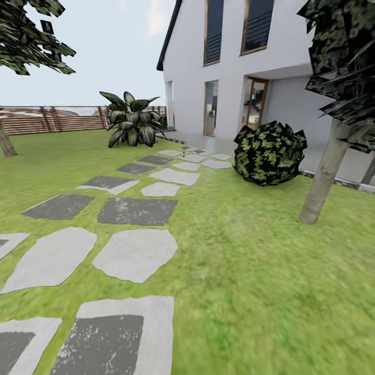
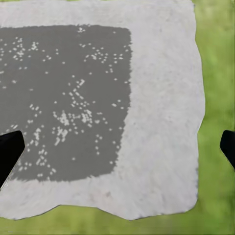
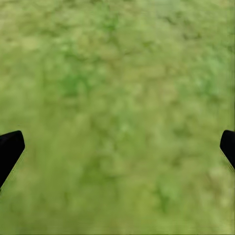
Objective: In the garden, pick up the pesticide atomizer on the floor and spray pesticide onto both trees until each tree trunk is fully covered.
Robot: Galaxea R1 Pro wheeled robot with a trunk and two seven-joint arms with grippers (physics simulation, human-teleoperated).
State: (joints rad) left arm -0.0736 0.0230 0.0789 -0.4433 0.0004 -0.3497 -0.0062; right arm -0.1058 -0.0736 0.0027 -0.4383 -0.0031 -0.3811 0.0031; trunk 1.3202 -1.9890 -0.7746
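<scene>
I hold both hands wide open and empty for travel: left gripper (image 2: 117,144) over a paving stone (image 2: 161,122), right gripper (image 3: 117,144) over grass (image 3: 117,98).

The head camera faces forward over the lawn (image 1: 250,271) toward the house (image 1: 234,62). Both wrist cameras point straight down, close: the left over a paving stone (image 2: 161,122), the right over grass (image 3: 117,117).

Stepping stones (image 1: 136,211) run from near left toward the far house (image 1: 245,62); a tree trunk (image 1: 325,174) stands right, a bush (image 1: 269,152) just left of it; a fence (image 1: 52,119) lies far left.
</scene>
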